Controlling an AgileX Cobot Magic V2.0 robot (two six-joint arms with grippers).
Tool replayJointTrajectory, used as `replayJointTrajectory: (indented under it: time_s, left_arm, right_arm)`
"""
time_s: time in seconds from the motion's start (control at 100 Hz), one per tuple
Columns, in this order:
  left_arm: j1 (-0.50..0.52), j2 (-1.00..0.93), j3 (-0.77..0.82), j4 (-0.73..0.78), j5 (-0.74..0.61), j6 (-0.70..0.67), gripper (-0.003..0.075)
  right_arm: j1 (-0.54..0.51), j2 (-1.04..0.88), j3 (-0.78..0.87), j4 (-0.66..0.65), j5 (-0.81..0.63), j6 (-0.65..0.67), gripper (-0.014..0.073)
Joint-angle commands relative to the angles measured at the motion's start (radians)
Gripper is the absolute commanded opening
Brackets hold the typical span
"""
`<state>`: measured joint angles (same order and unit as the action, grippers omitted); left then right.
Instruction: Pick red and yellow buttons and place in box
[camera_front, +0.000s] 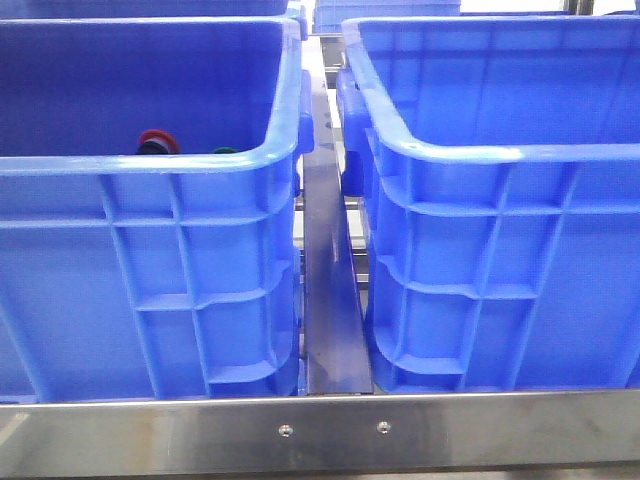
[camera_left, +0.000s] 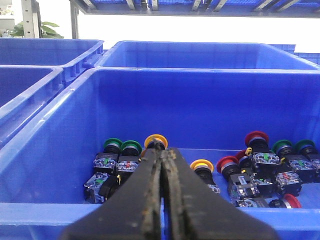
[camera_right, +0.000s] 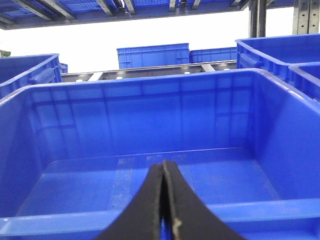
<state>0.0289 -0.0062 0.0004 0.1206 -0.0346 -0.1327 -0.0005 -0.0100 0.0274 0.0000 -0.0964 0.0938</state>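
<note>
Several push buttons lie in the left blue crate: yellow-capped buttons and red-capped buttons among them. My left gripper is shut on nothing, held above the crate's near rim, its tips lined up with the rear yellow button. In the front view only one red cap peeks over the left crate's rim. The box on the right has nothing in it. Over its near rim my right gripper is shut and holds nothing. Neither gripper shows in the front view.
Green-capped buttons lie mixed with the others. A metal rail runs between the two crates, and a steel frame bar crosses in front. More blue crates stand behind and beside.
</note>
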Motion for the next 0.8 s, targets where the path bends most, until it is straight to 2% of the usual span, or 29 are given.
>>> replayJointTrajectory:
  time_s: [0.0,0.32,0.45,0.69,0.79]
  left_arm:
    - [-0.004,-0.029,0.046,-0.001,-0.077,0.002,-0.0019]
    - [-0.004,-0.029,0.042,-0.001,-0.079,0.002,-0.0019]
    - [-0.004,-0.029,-0.015,-0.001,-0.069,0.002,-0.0019]
    - [-0.004,0.060,-0.292,-0.003,0.127,0.002,-0.0019]
    - [-0.004,0.150,-0.436,-0.003,0.264,0.002,-0.0019]
  right_arm:
    - [0.000,-0.026,-0.012,-0.005,-0.082,-0.003,-0.0067]
    - [0.000,-0.026,-0.012,-0.005,-0.082,-0.003,-0.0067]
    - [0.000,-0.026,-0.012,-0.005,-0.082,-0.003,-0.0067]
    - [0.000,-0.026,-0.012,-0.005,-0.082,-0.003,-0.0067]
    - [0.000,-0.026,-0.012,-0.005,-0.082,-0.003,-0.0067]
